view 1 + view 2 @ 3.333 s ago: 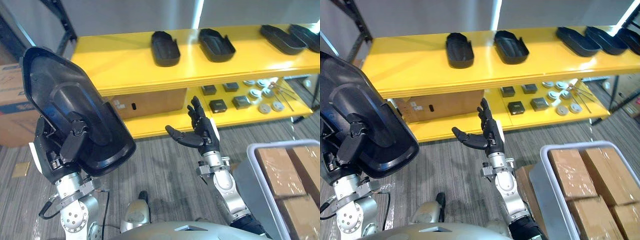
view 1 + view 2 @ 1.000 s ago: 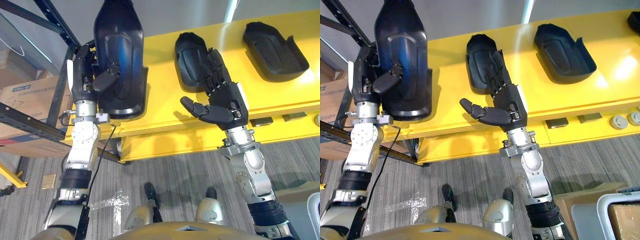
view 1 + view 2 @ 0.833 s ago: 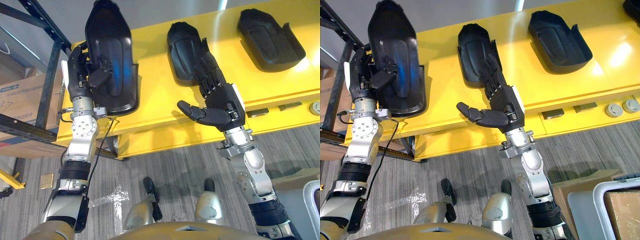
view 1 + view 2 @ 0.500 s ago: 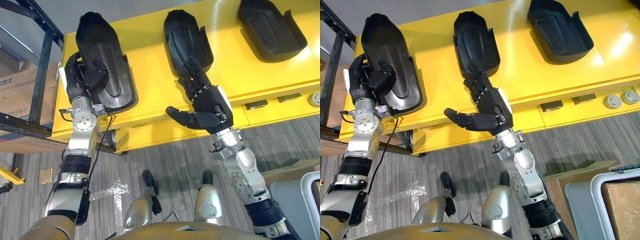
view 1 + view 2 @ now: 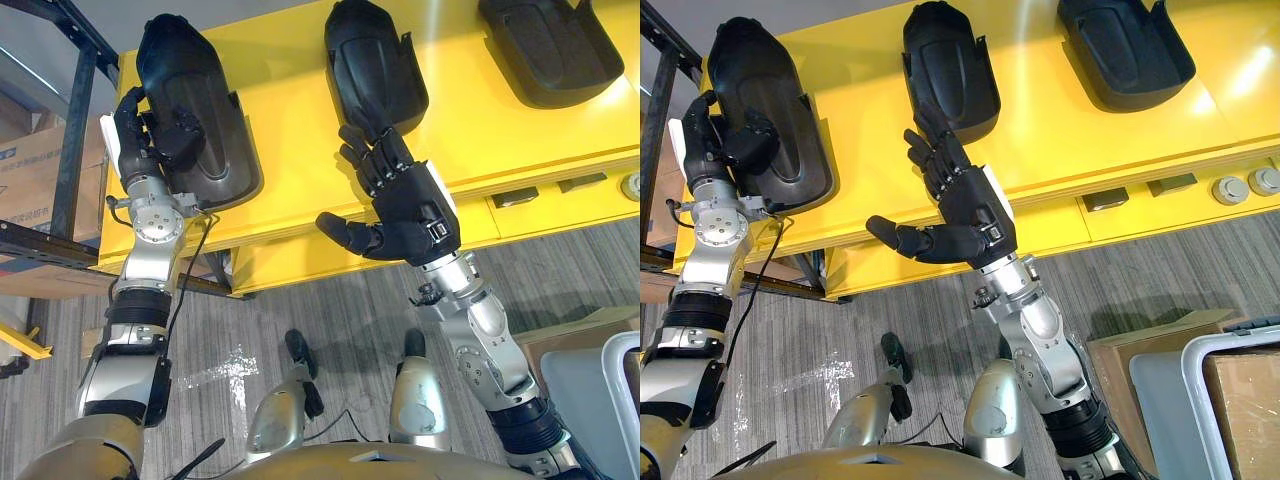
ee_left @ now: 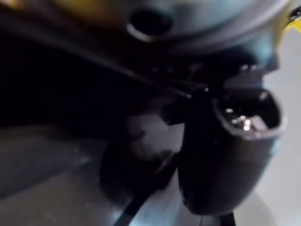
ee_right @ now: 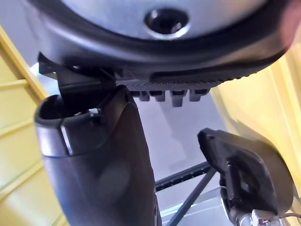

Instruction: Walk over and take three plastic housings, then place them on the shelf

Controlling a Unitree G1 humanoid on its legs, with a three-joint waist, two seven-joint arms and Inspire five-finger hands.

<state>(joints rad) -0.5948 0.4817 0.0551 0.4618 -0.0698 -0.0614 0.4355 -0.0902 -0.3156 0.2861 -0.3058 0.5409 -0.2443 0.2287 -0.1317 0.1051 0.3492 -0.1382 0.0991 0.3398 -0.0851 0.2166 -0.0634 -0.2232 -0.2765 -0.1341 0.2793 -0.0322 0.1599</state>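
On the top board of the yellow shelf [image 5: 290, 140], at its left end, our left hand [image 5: 150, 125] has fingers and thumb curled round the side rim of the held housing [image 5: 205, 120]. This is a black plastic shell, hollow side up. It looks to lie flat on the board, close to the front edge and the left corner. We cannot tell whether its full weight is down yet.

Further right on the same board lie a second housing [image 5: 375, 65] and a third housing [image 5: 550, 45], both hollow side up and well apart from each other. Our right hand [image 5: 405, 205] hovers over the front edge just below the second housing. Its fingers are spread and straight and hold nothing.

We judge the step in hand to be the release. To do it well, we should first feel the shell settle flat. Then we should uncurl the thumb and fingers slowly and draw the left hand back along the rim without dragging the shell toward the edge. A nudge deeper onto the board before letting go would guard against it tipping off.
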